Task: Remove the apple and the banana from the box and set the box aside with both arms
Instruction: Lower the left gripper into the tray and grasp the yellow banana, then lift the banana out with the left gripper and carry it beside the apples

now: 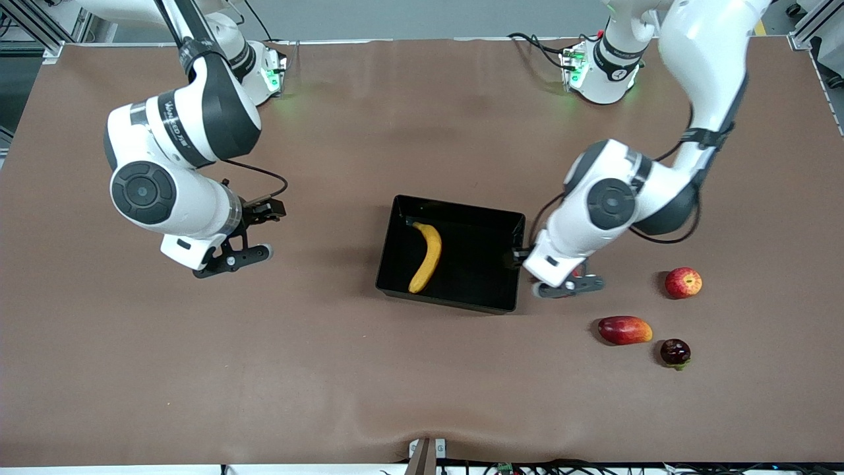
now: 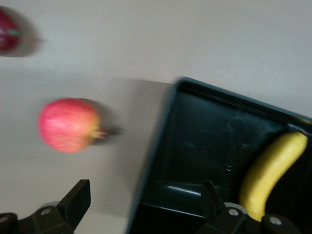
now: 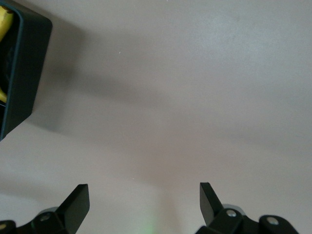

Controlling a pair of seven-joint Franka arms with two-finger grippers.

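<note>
The black box sits mid-table with the yellow banana lying inside it. The red apple rests on the table toward the left arm's end, apart from the box. My left gripper is open and straddles the box's wall at that end, one finger over the table, the other over the box floor; the banana shows past it. My right gripper hangs open over bare table toward the right arm's end, with a box corner in its view.
A pinkish-red round fruit with a nub lies on the table beside the box, mostly hidden under the left wrist in the front view. A red-yellow oval fruit and a dark red round fruit lie nearer the front camera than the apple.
</note>
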